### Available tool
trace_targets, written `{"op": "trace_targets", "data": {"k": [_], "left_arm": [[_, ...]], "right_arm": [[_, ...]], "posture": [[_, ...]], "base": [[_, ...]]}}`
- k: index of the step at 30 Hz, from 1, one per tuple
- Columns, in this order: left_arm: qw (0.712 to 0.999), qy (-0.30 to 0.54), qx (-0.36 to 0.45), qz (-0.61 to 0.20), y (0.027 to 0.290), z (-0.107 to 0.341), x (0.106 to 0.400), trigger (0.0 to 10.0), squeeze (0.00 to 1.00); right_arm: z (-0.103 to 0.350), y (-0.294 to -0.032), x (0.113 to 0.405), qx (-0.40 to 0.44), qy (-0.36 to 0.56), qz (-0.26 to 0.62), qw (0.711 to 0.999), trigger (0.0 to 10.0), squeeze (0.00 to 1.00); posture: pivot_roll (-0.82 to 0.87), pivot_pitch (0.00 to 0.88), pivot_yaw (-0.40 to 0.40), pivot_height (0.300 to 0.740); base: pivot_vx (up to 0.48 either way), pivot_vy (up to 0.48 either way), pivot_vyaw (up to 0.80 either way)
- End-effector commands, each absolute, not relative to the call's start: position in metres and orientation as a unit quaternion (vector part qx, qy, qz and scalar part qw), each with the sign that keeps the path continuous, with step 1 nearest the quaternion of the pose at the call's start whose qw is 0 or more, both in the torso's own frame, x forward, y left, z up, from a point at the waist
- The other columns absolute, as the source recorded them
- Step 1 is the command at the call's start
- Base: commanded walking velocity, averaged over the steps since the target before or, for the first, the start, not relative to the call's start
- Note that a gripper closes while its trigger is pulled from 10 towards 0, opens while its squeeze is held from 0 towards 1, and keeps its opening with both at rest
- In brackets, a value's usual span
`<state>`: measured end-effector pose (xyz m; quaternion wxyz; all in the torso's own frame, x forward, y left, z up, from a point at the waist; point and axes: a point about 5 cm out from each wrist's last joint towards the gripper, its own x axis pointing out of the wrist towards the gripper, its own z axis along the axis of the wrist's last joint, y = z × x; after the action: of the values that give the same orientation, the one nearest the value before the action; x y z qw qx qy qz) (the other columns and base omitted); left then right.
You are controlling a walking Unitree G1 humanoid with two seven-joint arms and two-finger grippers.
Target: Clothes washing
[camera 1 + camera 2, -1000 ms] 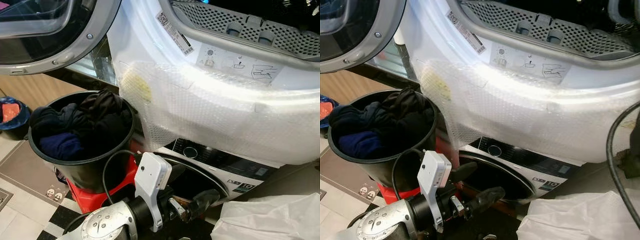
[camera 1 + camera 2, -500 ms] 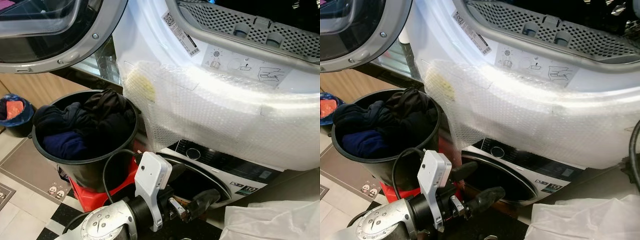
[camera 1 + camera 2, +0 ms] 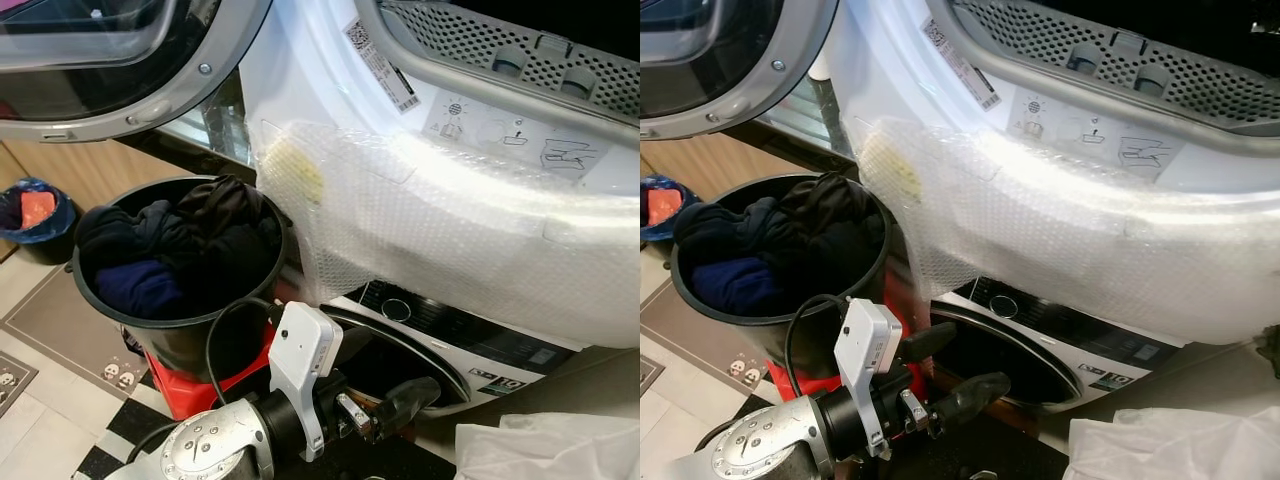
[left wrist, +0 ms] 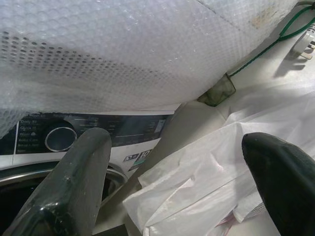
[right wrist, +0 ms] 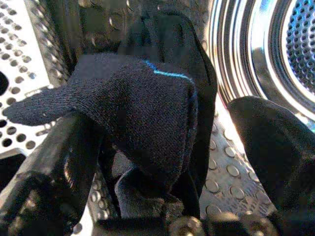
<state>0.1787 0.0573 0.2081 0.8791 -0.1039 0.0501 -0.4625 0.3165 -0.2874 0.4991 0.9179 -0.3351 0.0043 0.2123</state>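
Note:
A black bucket (image 3: 192, 345) full of dark clothes (image 3: 190, 245) stands at the left, beside the stacked machines. The upper machine (image 3: 330, 110) has its round door (image 3: 120, 70) swung open, and bubble wrap (image 3: 450, 240) covers its front. Inside its metal drum (image 5: 295, 44), my right gripper (image 5: 162, 162) stands open. A dark knitted garment (image 5: 142, 108) with a thin blue line drapes over one of its fingers (image 5: 54, 157), apart from the other. Low in the middle, my left gripper (image 3: 975, 357) is open and holds nothing, in front of the lower washer (image 3: 440, 335).
The bucket sits on a red stand (image 3: 190, 385). A white plastic bag (image 3: 550, 450) lies at the lower right. A small blue bin (image 3: 30, 215) stands at the far left on the tiled floor (image 3: 40, 420). A green cable (image 4: 266, 49) runs behind the machines.
The camera has moved, so the whole scene has shifted right and slightly down. The black cable at the right edge of the right eye view has slipped out of sight. My left gripper keeps its pose.

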Motion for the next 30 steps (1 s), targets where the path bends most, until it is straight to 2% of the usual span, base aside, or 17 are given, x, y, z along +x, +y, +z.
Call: {"op": "trace_targets", "data": {"k": [1, 5, 12, 19, 26, 30], "left_arm": [[0.874, 0.058, -0.105, -0.471, 0.055, 0.207, 0.177, 10.0, 0.0], [0.875, 0.058, -0.105, -0.47, 0.056, 0.207, 0.177, 10.0, 0.0], [0.873, 0.059, -0.107, -0.472, 0.056, 0.207, 0.177, 10.0, 0.0], [0.873, 0.059, -0.107, -0.472, 0.055, 0.207, 0.177, 10.0, 0.0], [0.876, 0.058, -0.108, -0.466, 0.056, 0.206, 0.177, 10.0, 0.0], [0.876, 0.058, -0.109, -0.467, 0.056, 0.207, 0.177, 10.0, 0.0]], "right_arm": [[0.517, -0.304, 0.294, -0.335, -0.031, 0.191, 0.922, 10.0, 0.0], [0.523, -0.307, 0.286, -0.316, -0.063, 0.2, 0.925, 10.0, 0.0], [0.529, -0.297, 0.286, -0.251, -0.133, 0.249, 0.926, 10.0, 0.0], [0.523, -0.289, 0.288, -0.247, -0.141, 0.327, 0.901, 10.0, 0.0], [0.498, -0.289, 0.294, -0.333, -0.014, 0.374, 0.865, 10.0, 0.0], [0.492, -0.286, 0.301, -0.363, 0.02, 0.358, 0.86, 10.0, 0.0]], "posture": [[0.0, 0.235, -0.079, 0.74], [0.0, 0.235, -0.078, 0.74], [0.0, 0.233, -0.075, 0.74], [0.0, 0.23, -0.08, 0.74], [0.0, 0.226, -0.084, 0.74], [0.0, 0.225, -0.085, 0.74]], "base": [[0.0, 0.0, 0.0], [0.0, 0.0, 0.0], [0.0, 0.0, 0.0], [0.0, 0.0, 0.0], [0.0, 0.0, 0.0], [0.0, 0.0, 0.0]]}}
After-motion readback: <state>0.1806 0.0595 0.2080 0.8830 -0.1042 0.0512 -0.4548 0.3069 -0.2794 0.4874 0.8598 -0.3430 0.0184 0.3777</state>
